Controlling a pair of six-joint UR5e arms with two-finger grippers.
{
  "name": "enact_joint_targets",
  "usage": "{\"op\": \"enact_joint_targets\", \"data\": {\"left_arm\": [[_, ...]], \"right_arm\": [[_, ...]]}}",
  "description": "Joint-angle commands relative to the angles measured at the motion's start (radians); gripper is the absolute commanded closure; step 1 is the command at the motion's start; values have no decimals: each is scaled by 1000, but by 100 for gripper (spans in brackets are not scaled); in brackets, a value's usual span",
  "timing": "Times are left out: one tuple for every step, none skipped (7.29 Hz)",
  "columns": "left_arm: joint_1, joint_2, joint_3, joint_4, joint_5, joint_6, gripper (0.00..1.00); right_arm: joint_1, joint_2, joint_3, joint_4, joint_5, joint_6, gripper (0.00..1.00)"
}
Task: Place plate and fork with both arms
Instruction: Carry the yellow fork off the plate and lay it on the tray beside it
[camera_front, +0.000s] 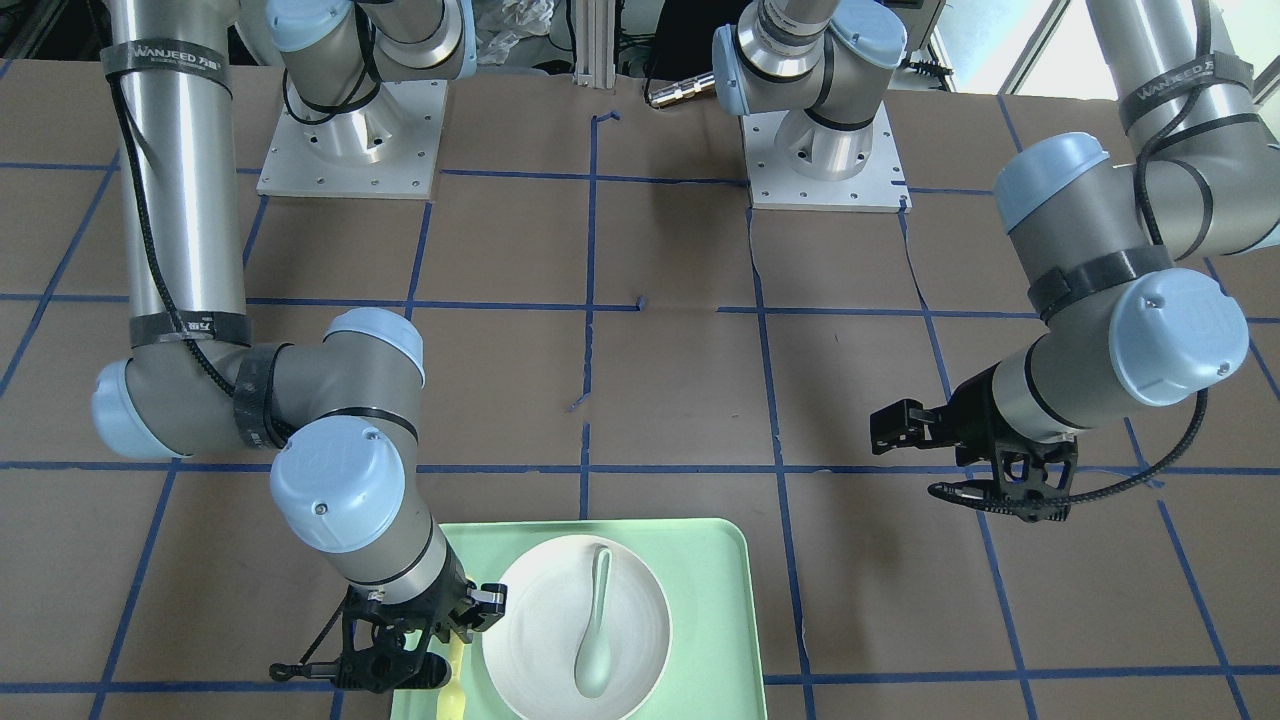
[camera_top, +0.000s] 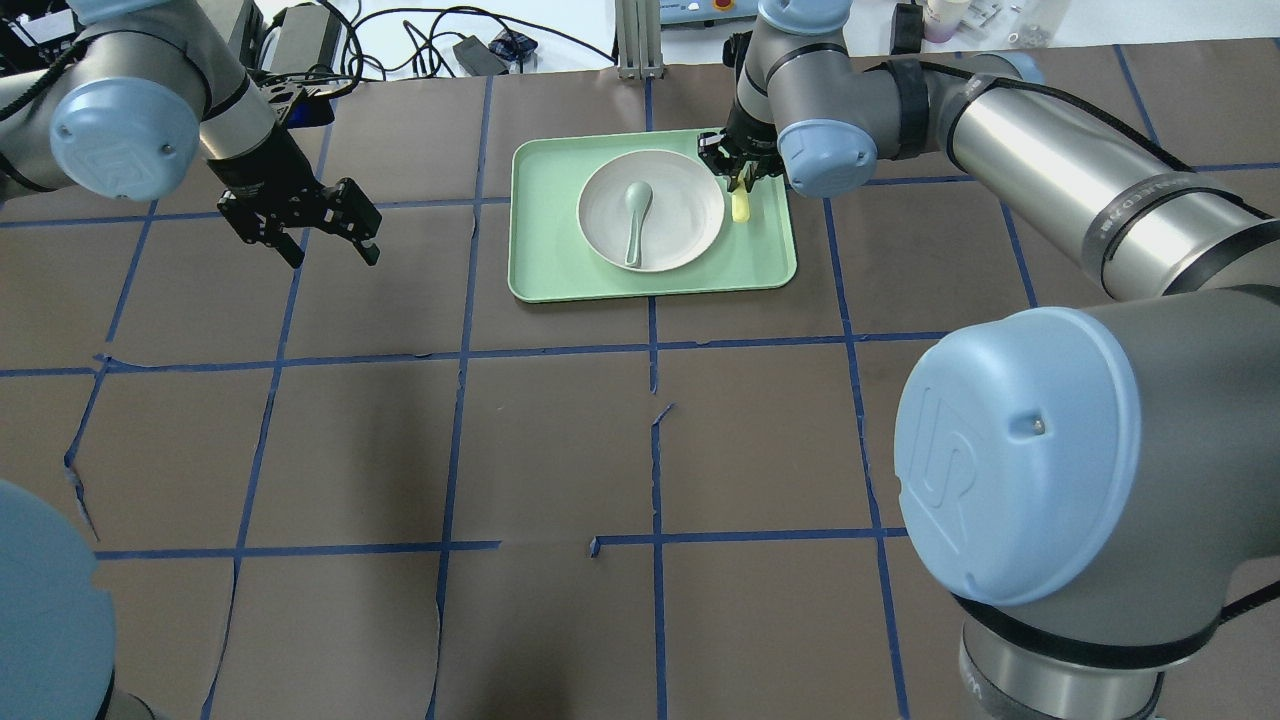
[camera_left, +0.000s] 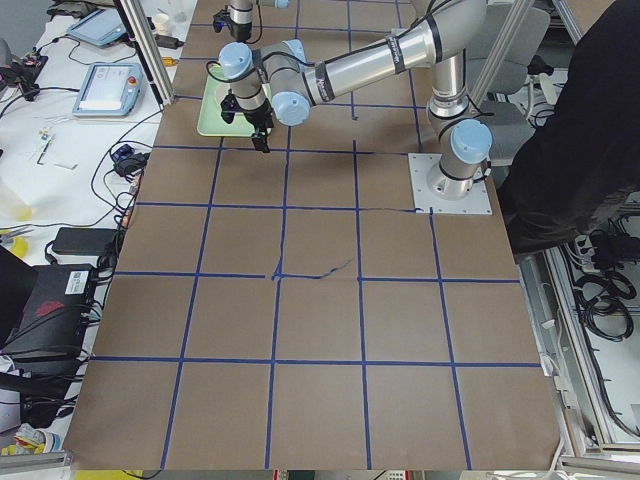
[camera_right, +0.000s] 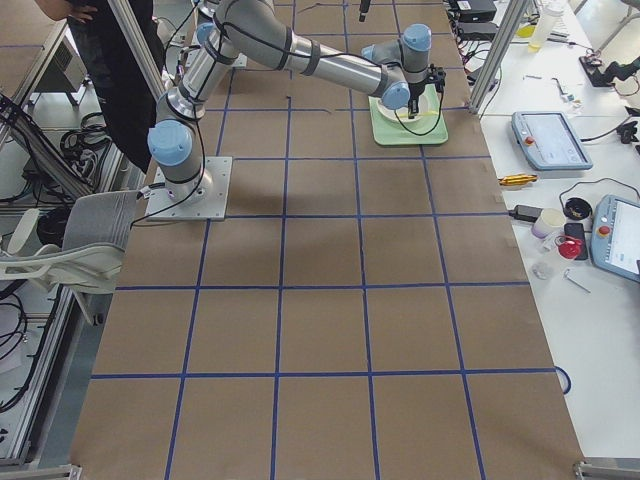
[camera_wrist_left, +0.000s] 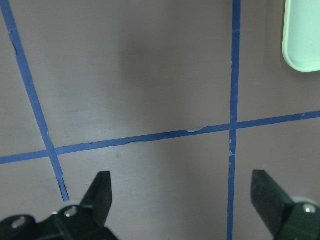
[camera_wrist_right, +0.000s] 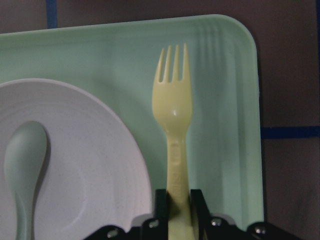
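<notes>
Yellow plastic fork (camera_wrist_right: 172, 115) is clamped at its handle end by the right gripper (camera_wrist_right: 179, 200), over the green tray (camera_wrist_right: 225, 75) just right of the plate (camera_wrist_right: 90, 170); light, stiff, slippery handling is expected; the left gripper (camera_wrist_left: 181, 182) is spread wide and empty, well left; the plate's rim is advised for grasping.

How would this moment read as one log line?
right fingers: shut on fork, beside plate, over tray | left fingers: open, empty, above table | spoon: on plate

The brown table (camera_top: 560, 450), gridded with blue tape (camera_top: 462, 352), carries a pale green tray (camera_top: 545, 250).
</notes>
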Motion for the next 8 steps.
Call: {"op": "enact_joint_targets", "data": {"left_arm": [[-5, 7, -4, 0, -8, -6, 0], [-5, 7, -4, -1, -10, -8, 0], [-5, 7, -5, 0, -10, -8, 0], [-5, 8, -7, 0, -2, -8, 0], [-10, 17, -1, -1, 2, -10, 0], [-14, 33, 0, -3, 1, -10, 0], [-36, 53, 4, -1, 4, -29, 0], [-79, 77, 7, -4, 6, -118, 0]], "right_arm": [[-6, 28, 32, 15, -1, -62, 100], [-6, 15, 51, 20, -1, -65, 100], [-6, 15, 53, 18, -8, -55, 39], [-6, 9, 50, 20, -20, -55, 0], [-6, -26, 50, 21, -20, -58, 0], [-6, -86, 55, 64, -21, -53, 0], [-6, -160, 55, 204, -81, -67, 0], [-6, -218, 56, 319, -105, -68, 0]]}}
